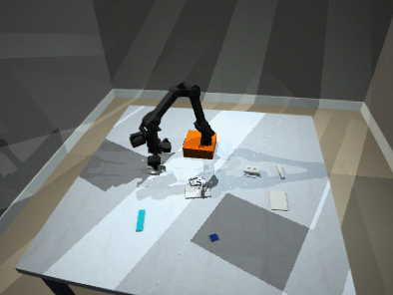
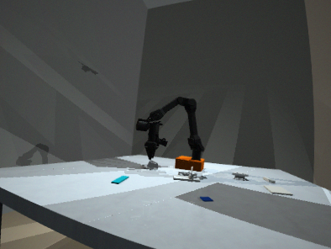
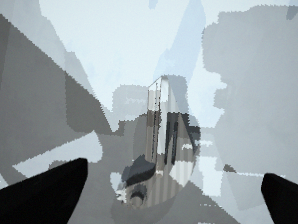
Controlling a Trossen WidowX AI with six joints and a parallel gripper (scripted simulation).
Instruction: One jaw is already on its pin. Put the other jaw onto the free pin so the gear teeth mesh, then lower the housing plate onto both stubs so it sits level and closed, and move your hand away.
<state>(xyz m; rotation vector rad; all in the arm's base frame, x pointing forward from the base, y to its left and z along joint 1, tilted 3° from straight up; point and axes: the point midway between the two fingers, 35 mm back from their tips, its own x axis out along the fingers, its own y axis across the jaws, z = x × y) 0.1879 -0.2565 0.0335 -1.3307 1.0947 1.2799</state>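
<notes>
The loose grey jaw (image 1: 159,170) (image 2: 153,165) (image 3: 164,192) lies on the table at the left of the arm. In the wrist view its long part points up the picture and a small round feature shows at its lower end. My gripper (image 1: 154,163) (image 2: 150,156) (image 3: 174,174) is open and empty, pointing down just above this jaw, with one finger to each side. The pale base (image 1: 190,193) (image 2: 180,177) stands mid-table with the fitted jaw on it; its pins are too small to make out. A grey piece with short legs (image 1: 251,170) (image 2: 240,176), possibly the housing plate, stands to the right.
The orange block (image 1: 194,146) (image 2: 183,162) is at the arm's foot. A cream flat plate (image 1: 278,200) (image 2: 278,190) and a small cream bar (image 1: 280,171) (image 2: 269,180) lie right. A cyan bar (image 1: 141,220) (image 2: 120,179) and a blue square (image 1: 213,237) (image 2: 206,198) lie in front.
</notes>
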